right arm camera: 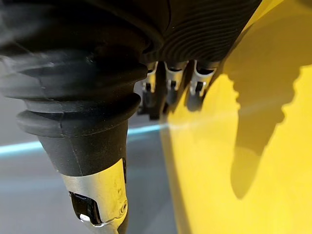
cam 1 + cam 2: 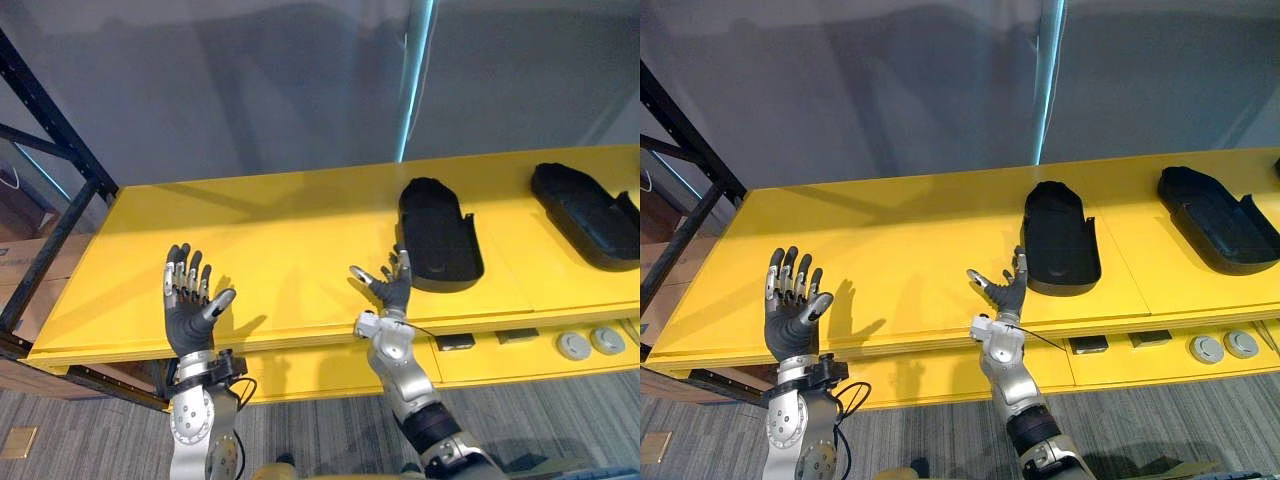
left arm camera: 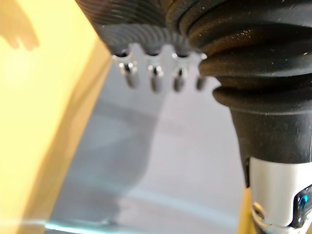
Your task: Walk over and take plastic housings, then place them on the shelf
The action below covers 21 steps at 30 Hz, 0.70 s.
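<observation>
Reaching is judged the step in hand: left hand [image 2: 188, 305] and right hand [image 2: 390, 285] are held spread and empty over the yellow shelf [image 2: 280, 230]. The nearer plastic housing [image 2: 437, 235] lies at the right hand's one o'clock, with a second housing [image 2: 585, 215] at three o'clock beyond it. A grasp round the nearer one is called for next.

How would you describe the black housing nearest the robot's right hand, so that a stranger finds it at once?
Look at the long yellow shelf. Two black housings lie on it; the left housing lies close by the open right hand. The other housing lies aslant at the far right edge, well away from that hand.
</observation>
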Motion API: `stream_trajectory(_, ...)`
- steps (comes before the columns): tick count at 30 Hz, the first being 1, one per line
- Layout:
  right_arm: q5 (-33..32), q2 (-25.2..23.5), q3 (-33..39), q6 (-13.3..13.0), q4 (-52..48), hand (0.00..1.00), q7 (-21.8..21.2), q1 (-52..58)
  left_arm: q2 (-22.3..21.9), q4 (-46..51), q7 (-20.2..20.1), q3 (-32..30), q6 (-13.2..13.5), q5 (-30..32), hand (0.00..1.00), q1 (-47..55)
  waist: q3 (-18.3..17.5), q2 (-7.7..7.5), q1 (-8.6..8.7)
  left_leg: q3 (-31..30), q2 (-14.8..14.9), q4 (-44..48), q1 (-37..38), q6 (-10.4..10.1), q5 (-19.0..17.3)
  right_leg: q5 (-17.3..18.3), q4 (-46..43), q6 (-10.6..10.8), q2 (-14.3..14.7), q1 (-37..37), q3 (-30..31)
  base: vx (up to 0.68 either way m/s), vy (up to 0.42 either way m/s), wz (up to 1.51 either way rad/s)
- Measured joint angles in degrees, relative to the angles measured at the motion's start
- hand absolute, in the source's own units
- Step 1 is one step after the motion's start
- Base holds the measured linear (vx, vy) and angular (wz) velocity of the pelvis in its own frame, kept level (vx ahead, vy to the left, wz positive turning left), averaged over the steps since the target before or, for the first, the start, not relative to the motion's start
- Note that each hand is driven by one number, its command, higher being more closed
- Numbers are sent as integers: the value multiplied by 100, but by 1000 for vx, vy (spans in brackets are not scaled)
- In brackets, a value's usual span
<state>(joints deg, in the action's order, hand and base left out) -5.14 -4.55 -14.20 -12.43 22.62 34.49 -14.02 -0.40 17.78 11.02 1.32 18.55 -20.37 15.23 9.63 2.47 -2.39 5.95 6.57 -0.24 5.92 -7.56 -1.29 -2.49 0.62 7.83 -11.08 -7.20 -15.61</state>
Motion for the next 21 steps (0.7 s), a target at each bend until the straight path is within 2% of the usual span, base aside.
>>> stream_trajectory(8, 150, 60, 173, 0, -174, 0, -84, 89, 0, 1, -39, 0, -4, 0, 0, 0, 95, -48, 7, -3, -8, -28, 6, 1, 2, 0, -1, 1, -5, 1, -4, 0, 0, 0)
stream_trajectory(11, 142, 61, 272, -9, -180, 0, -241, 93, 0, 2, -39, 2, -4, 0, 0, 0, 96, -50, 9, -2, -14, -34, 7, 1, 2, 0, 0, 1, -10, 2, -4, 0, 0, 0)
stream_trajectory(13, 135, 114, 296, -23, -180, 0, -501, 96, 0, 3, -40, -1, -5, 0, 0, 1, 96, -49, 10, -2, -14, -34, 8, 2, 3, 0, -1, 1, -10, 2, -5, 0, 0, 0)
stream_trajectory(17, 2, 196, 218, -139, -433, 0, -1311, 273, 0, 7, -113, -14, -6, -1, 0, 0, 96, -50, 16, 0, -11, -37, 9, 2, 3, 0, 0, 1, -8, 2, -5, 0, 0, 0)
stream_trajectory(18, -83, 207, 183, -146, -598, 100, -1415, 345, 0, 12, -115, -17, -7, 0, 0, 1, 97, -52, 16, 1, -11, -39, 8, 2, 3, 0, 1, 1, -8, 3, -4, 0, 0, 0)
stream_trajectory(21, -204, 385, -9, -297, -2071, 100, -1851, 898, 0, 31, -117, -74, -21, 7, 0, -1, 115, -82, 25, 23, -3, -57, 10, 1, 2, 0, 10, 0, -2, 17, 6, 0, 0, 0)
